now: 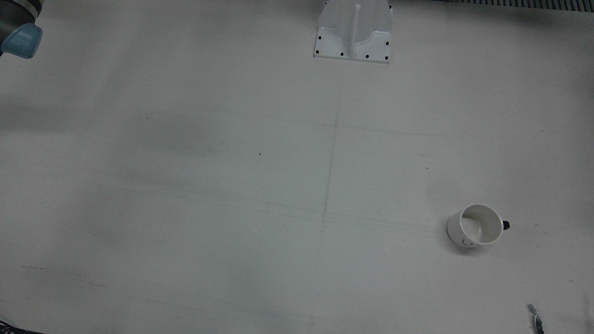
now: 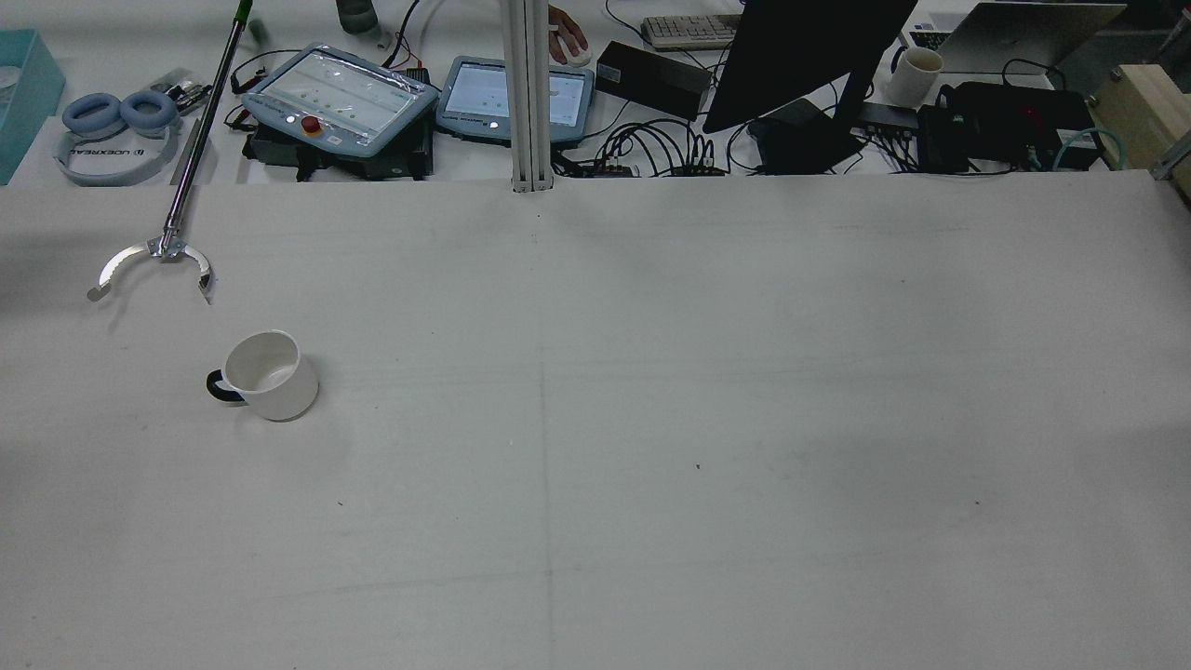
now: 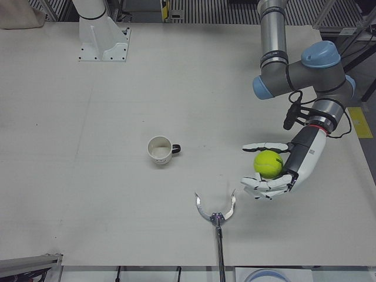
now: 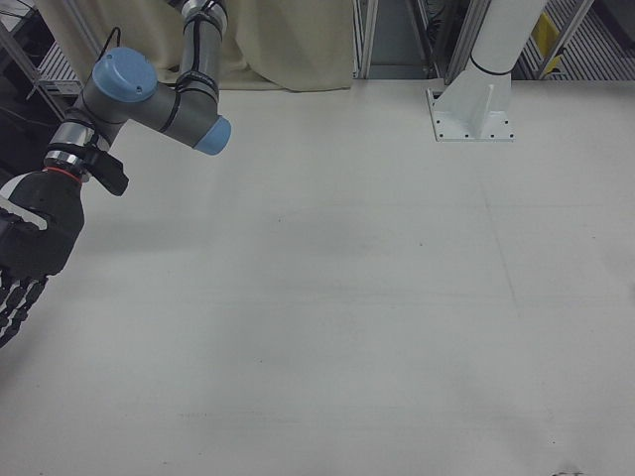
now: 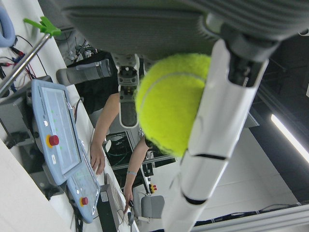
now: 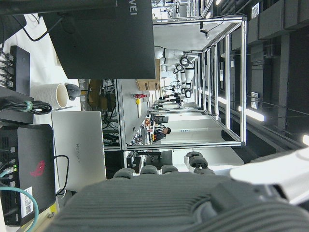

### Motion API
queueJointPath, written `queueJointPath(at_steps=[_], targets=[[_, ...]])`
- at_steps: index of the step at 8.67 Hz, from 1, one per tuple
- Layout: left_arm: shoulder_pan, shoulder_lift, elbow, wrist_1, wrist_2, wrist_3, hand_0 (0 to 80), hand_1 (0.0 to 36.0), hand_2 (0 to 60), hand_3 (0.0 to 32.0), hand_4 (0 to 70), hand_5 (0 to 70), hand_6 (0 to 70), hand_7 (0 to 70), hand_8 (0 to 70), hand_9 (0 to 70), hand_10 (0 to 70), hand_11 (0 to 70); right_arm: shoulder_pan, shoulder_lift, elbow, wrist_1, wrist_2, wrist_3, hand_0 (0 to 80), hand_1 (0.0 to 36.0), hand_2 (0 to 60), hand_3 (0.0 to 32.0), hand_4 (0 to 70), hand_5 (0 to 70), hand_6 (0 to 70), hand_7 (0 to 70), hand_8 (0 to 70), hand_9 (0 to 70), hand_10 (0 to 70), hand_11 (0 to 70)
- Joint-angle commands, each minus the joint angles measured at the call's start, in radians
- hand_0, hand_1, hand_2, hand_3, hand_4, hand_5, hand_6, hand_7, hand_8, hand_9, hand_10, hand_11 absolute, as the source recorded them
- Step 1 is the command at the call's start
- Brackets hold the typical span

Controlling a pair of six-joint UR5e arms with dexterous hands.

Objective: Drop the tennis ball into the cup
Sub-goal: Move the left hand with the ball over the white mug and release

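Yellow tennis ball (image 3: 268,164) sits cradled in left hand (image 3: 276,170), fingers loosely curled. Risk: cup (image 3: 160,150) well apart; ball may roll out during carry.

The right hand (image 4: 25,260) is cut off by the right-front view's edge.

Wide bare white desk (image 3: 88,176) around upright white ceramic cup with dark handle (image 3: 160,150), cup mouth open from above, metal reacher pole with curved claw (image 3: 215,215) lying between cup and ball-holding left hand (image 3: 276,170), near both, white pedestal (image 3: 103,44) well apart
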Motion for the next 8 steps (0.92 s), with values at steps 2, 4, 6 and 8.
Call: queueJointPath(at_steps=[2,4,6,8], targets=[[0.210,-0.026,-0.156,0.031,0.005,-0.004,80.0,36.0,15.2,0.0,43.5,24.6,58.1,61.3,31.0,38.3,21.0,34.9,0.000,0.000,0.000,0.000,0.000,-0.002,0.0,0.0,0.0,0.0,0.0,0.0,0.0,0.0,0.0,0.0,0.0,0.0],[0.257,-0.024,-0.216,0.037,0.005,-0.004,80.0,36.0,13.7,0.0,43.8,21.6,41.1,64.0,27.2,38.6,20.7,34.6,0.000,0.000,0.002,0.000,0.000,0.000,0.0,0.0,0.0,0.0,0.0,0.0,0.0,0.0,0.0,0.0,0.0,0.0],[0.342,-0.018,-0.229,0.032,0.004,-0.001,80.0,36.0,14.5,0.0,42.6,23.0,46.7,60.4,27.6,37.1,20.4,34.1,0.002,0.000,0.002,0.000,0.000,0.000,0.0,0.0,0.0,0.0,0.0,0.0,0.0,0.0,0.0,0.0,0.0,0.0],[0.382,0.005,-0.222,0.014,0.004,0.005,80.0,36.0,7.3,0.0,40.5,20.6,34.6,60.3,25.0,36.7,20.4,34.3,0.000,0.000,0.000,0.000,0.000,0.000,0.0,0.0,0.0,0.0,0.0,0.0,0.0,0.0,0.0,0.0,0.0,0.0]])
